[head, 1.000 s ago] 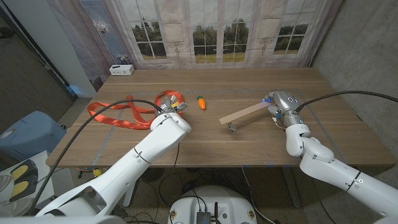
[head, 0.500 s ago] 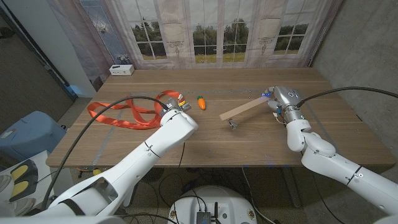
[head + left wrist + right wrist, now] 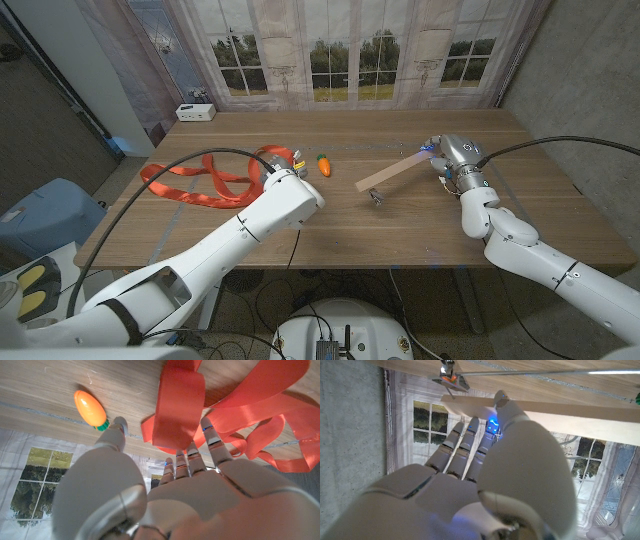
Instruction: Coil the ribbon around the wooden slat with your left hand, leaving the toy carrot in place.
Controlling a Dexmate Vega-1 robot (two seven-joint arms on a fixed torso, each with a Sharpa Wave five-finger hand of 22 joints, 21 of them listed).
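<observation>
the wooden tabletop (image 3: 330, 215) carries an orange ribbon (image 3: 190, 180) lying in loose loops toward the robot's left side. the left hand (image 3: 283, 170) sits at the ribbon's end nearest the middle, its fingers mostly hidden behind the wrist. just beside it lies the toy carrot (image 3: 323, 164), green end pointing away from the robot. the right hand (image 3: 440, 160) grips the far end of the wooden slat (image 3: 388, 175), which slants toward the carrot. a small metal clip (image 3: 376, 196) lies near the slat's lower end. a white box (image 3: 195, 112) rests at the far left corner.
</observation>
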